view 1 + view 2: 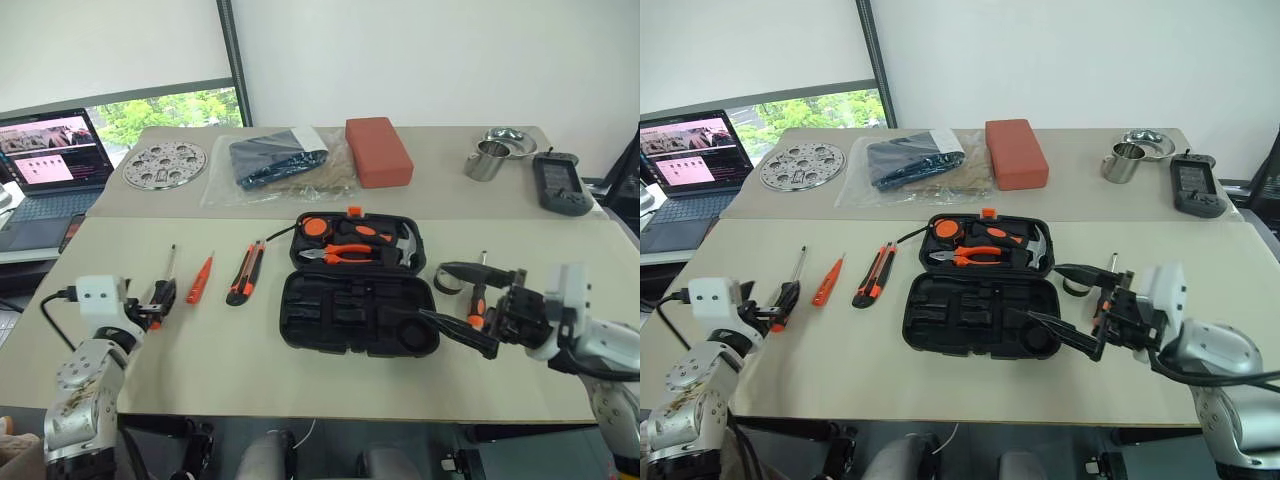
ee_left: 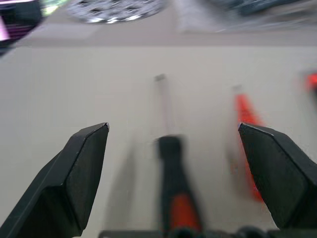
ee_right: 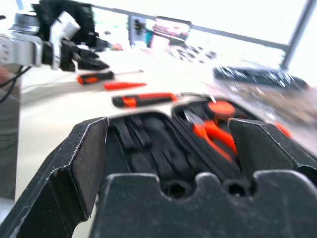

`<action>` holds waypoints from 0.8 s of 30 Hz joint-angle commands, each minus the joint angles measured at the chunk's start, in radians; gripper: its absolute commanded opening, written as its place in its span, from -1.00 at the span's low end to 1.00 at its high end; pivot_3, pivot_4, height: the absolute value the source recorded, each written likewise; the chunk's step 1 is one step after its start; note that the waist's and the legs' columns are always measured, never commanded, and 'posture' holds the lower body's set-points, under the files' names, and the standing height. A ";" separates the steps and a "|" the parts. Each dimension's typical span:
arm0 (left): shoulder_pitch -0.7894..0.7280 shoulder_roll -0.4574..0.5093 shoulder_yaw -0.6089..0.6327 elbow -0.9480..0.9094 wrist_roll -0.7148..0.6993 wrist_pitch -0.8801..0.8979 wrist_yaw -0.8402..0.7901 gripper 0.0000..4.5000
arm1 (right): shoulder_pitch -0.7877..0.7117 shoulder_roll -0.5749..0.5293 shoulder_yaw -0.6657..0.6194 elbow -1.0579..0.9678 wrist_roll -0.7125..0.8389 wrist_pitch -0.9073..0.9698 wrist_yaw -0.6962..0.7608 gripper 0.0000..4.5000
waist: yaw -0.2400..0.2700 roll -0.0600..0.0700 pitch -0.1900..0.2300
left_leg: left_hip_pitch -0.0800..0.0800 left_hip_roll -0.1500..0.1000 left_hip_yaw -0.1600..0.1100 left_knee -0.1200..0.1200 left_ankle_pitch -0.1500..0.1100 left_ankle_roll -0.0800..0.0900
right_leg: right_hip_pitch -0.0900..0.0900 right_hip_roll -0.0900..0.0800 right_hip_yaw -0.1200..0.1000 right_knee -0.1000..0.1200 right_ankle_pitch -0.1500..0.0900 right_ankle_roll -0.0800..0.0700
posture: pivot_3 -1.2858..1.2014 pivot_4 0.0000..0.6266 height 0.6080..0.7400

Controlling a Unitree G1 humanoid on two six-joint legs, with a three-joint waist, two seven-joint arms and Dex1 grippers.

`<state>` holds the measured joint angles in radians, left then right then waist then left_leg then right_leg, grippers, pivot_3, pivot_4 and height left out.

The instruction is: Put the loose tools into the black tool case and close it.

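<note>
The black tool case [image 1: 355, 318] lies open in the middle of the near table, its front half showing bare moulded slots. Pliers and a hammer sit in its back half [image 1: 410, 262]. Left of it lie an orange-black utility knife [image 1: 246, 272], a slim orange screwdriver [image 1: 200, 278] and an orange-and-black screwdriver [image 2: 171, 163]. My left gripper [image 2: 172, 126] is open, low over that screwdriver's handle, one finger on each side. My right gripper [image 1: 432, 292] is open just right of the case, pointing at it. Behind its fingers lie a second screwdriver [image 1: 478, 300] and a small black tape roll [image 1: 446, 284].
On the far table sit a perforated metal disc [image 1: 165, 163], a clear bag with a dark bundle [image 1: 280, 160], a red-orange block [image 1: 378, 150], a metal cup [image 1: 487, 160], a bowl [image 1: 510, 140] and a black device [image 1: 560, 182]. A laptop [image 1: 45, 160] stands at the far left.
</note>
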<state>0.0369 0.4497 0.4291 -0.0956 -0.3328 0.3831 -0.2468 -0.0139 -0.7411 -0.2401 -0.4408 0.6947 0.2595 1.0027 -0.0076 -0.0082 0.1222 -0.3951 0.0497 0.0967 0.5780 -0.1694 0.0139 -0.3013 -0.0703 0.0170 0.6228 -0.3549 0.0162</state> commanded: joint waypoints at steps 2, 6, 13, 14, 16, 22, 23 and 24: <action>0.034 0.025 -0.042 -0.025 -0.017 0.123 -0.043 1.00 | -0.033 -0.024 0.011 -0.040 -0.002 0.015 0.014 0.98 | 0.008 0.001 -0.001 | 0.000 0.000 0.000 0.000 0.000 0.000 | 0.000 0.000 0.000 0.000 0.000 0.000 | 0.03 -0.52 1.00; 0.027 0.006 -0.038 0.018 -0.043 0.187 -0.044 1.00 | -0.024 -0.033 -0.001 -0.052 0.006 0.018 0.018 0.98 | 0.009 0.001 -0.001 | 0.001 0.000 0.000 -0.001 0.000 0.000 | 0.000 -0.004 0.000 0.000 0.000 0.000 | 0.03 -0.52 1.00; -0.009 0.016 -0.031 0.087 -0.032 0.163 -0.069 0.39 | 0.020 -0.034 -0.026 -0.063 -0.007 0.002 0.015 1.00 | 0.011 0.003 -0.003 | 0.002 0.000 0.001 -0.001 0.000 0.000 | 0.000 -0.005 0.000 0.001 0.000 -0.001 | 0.03 -0.52 1.00; -0.019 0.017 -0.028 0.095 -0.031 0.147 -0.074 0.21 | 0.027 -0.030 -0.030 -0.064 -0.010 -0.001 0.009 1.00 | 0.011 0.003 -0.003 | 0.002 0.000 0.001 -0.001 0.000 0.000 | 0.000 -0.005 0.000 0.002 0.000 -0.001 | 0.03 -0.52 1.00; -0.034 0.020 -0.027 0.112 -0.026 0.106 -0.093 -0.13 | 0.043 -0.021 -0.034 -0.057 -0.029 -0.013 -0.002 1.00 | 0.014 0.003 -0.003 | 0.002 0.000 0.001 -0.001 0.000 -0.001 | 0.000 -0.005 0.000 0.002 0.000 -0.001 | 0.03 -0.52 1.00; -0.091 0.041 0.014 0.091 -0.113 0.013 -0.230 -0.59 | 0.073 0.005 -0.070 -0.042 -0.028 -0.024 -0.024 1.00 | 0.020 0.002 -0.003 | 0.000 0.000 0.001 -0.001 -0.001 -0.002 | -0.001 -0.006 -0.001 0.001 0.000 -0.001 | 0.03 -0.52 1.00; -0.121 0.064 0.017 0.082 -0.134 0.006 -0.274 -0.59 | 0.077 0.012 -0.089 -0.032 -0.021 -0.023 -0.033 1.00 | 0.020 0.000 -0.002 | 0.000 0.000 0.001 -0.001 -0.001 -0.002 | -0.001 -0.006 -0.001 0.002 0.000 -0.001 | 0.03 -0.52 1.00; -0.148 0.090 0.012 0.076 -0.146 -0.007 -0.320 -0.59 | 0.080 0.014 -0.104 -0.023 -0.019 -0.023 -0.037 1.00 | 0.020 -0.003 0.000 | 0.000 0.000 0.000 -0.001 0.000 -0.003 | -0.001 -0.005 -0.001 0.002 0.000 -0.001 | 0.03 -0.52 1.00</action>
<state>-0.0610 0.4850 0.4138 0.0304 -0.4369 0.4264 -0.4965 0.0676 -0.7307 -0.2866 -0.4604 0.6510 0.2584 0.9791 0.0124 -0.0108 0.1218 -0.3966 0.0500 0.0957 0.5772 -0.1689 0.0100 -0.3026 -0.0753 0.0151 0.6240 -0.3550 0.0150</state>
